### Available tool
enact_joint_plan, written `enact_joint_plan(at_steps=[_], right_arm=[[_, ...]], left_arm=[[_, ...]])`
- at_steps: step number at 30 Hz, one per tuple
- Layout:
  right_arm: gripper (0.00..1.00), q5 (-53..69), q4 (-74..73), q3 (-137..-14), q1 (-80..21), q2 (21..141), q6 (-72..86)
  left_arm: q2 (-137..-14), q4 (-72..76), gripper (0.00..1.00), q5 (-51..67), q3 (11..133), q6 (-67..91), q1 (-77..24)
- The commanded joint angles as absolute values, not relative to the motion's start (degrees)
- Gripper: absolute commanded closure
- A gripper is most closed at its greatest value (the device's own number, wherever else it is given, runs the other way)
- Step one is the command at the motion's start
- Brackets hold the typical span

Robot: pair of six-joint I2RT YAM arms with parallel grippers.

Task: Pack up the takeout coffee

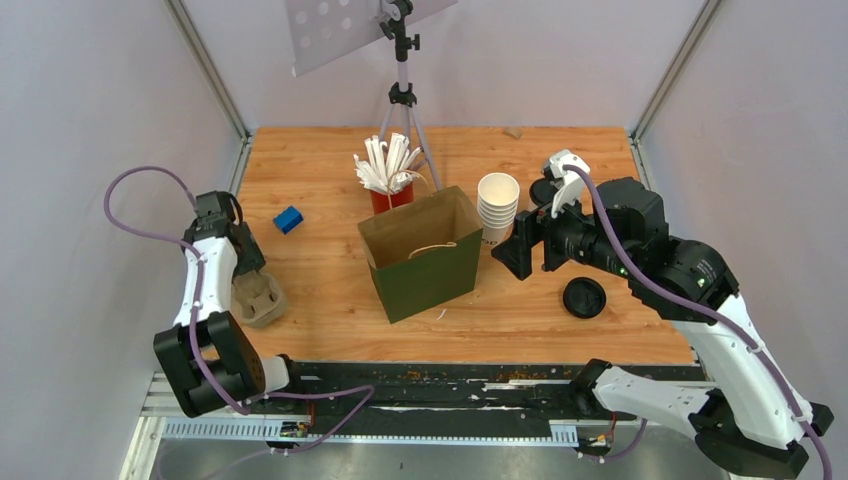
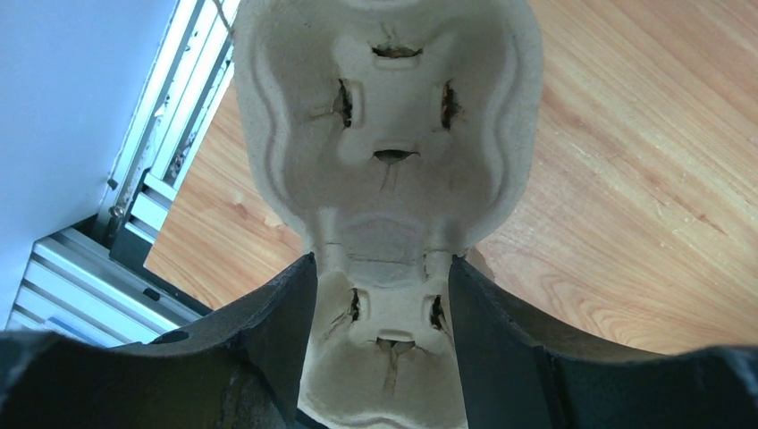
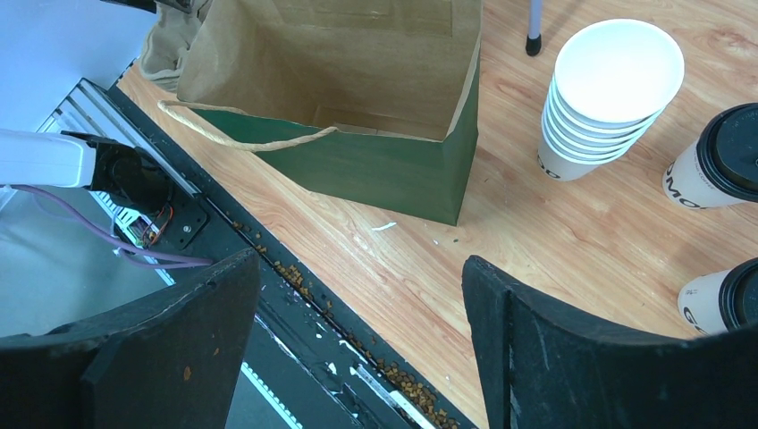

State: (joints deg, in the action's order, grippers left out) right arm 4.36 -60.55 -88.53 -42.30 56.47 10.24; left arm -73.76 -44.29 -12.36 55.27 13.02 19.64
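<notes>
Takeout coffee (image 3: 711, 165), a white cup under a black lid, stands on the table (image 3: 554, 232) beside the stacked cups (image 3: 608, 89), with a second lidded cup (image 3: 720, 304) close by. Nearest, the left gripper (image 2: 383, 268) is part open around the cup carrier (image 2: 384, 107). A loose black lid (image 1: 584, 298) lies nearby. The right gripper (image 3: 359, 264) hangs wide open and empty before the green bag (image 3: 384, 170).

Two takeout coffees stand upright on the wooden table (image 3: 554, 232) in my right wrist view, both white paper cups with dark lettering and round black lids. The nearer-stack coffee (image 3: 708, 165) stands just beside the stack of lidless cups (image 3: 599, 98). The edge coffee (image 3: 715, 299) is cropped by the frame's right border. On my overhead feed, a loose black lid (image 1: 584, 298) lies flat near the table's front.
</notes>
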Motion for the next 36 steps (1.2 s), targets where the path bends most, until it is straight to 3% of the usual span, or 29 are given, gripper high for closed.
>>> enact_joint_plan(at_steps=[1, 24, 36], right_arm=[[0.17, 3.84, -58.88, -89.1, -42.41, 56.42, 10.13], [0.14, 2.5, -59.71, -89.57, -42.37, 57.29, 7.85], [0.14, 2.61, -59.44, -89.1, -42.4, 57.1, 8.79]], left_arm=[[-71.2, -41.95, 0.36, -9.9, 54.16, 13.0, 21.99], [-73.69, -37.52, 0.43, -6.31, 50.98, 11.43, 24.01], [-73.89, -38.2, 0.55, -6.06, 52.57, 12.01, 24.3]])
